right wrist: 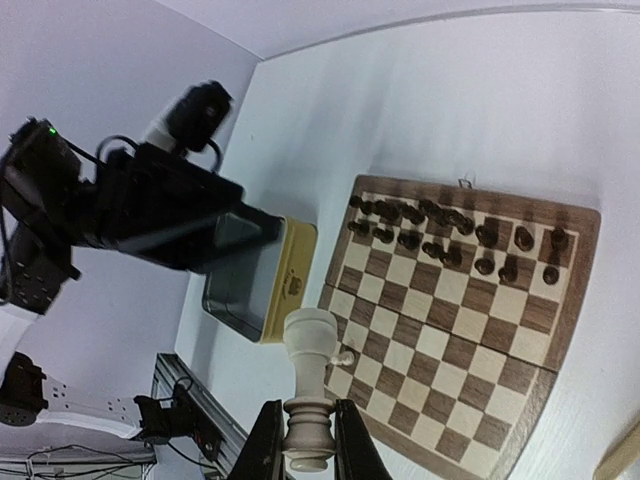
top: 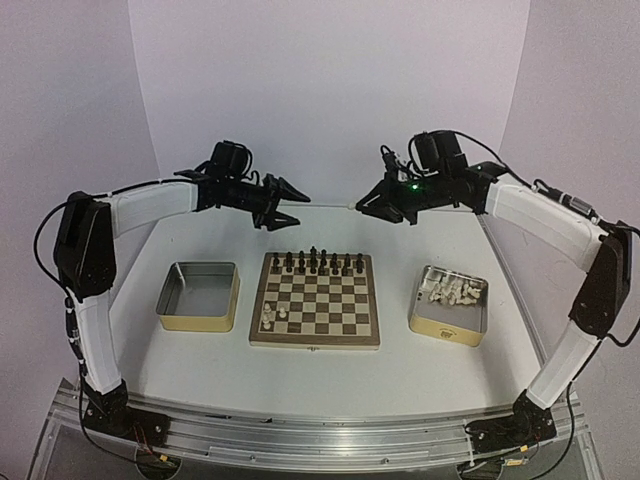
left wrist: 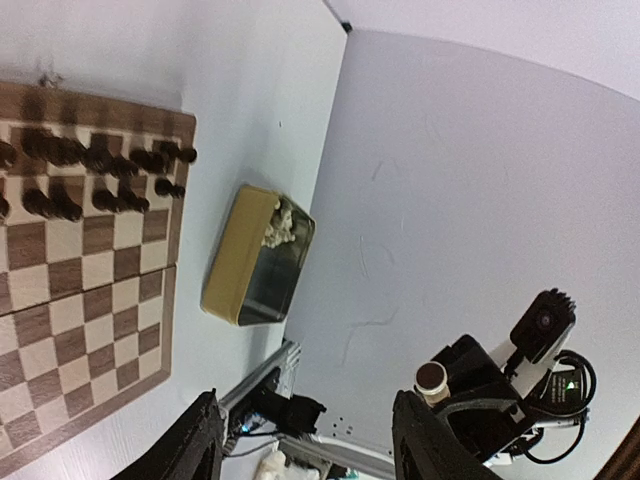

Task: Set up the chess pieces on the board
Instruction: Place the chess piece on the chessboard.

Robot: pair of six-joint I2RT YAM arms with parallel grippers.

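Observation:
The board [top: 330, 318] lies mid-table, with dark pieces [top: 316, 263] filling its two far rows and three cream-white chess pieces [top: 275, 316] near its front left corner. High above the board's far edge, my right gripper [top: 372, 206] is shut on a tall cream-white piece [right wrist: 310, 385], clamped near its head, as the right wrist view [right wrist: 308, 455] shows. Facing it, my left gripper [top: 286, 203] hangs open and holds nothing between its fingers [left wrist: 196, 442]. In the left wrist view the held piece's [left wrist: 432, 378] round base shows just beyond my left gripper [left wrist: 310, 450].
An empty tin [top: 198, 296] stands left of the board. A second tin [top: 448, 318] on the right holds several loose white pieces [top: 452, 291]. The board [right wrist: 470, 350] and empty tin [right wrist: 255, 285] lie far below the right wrist.

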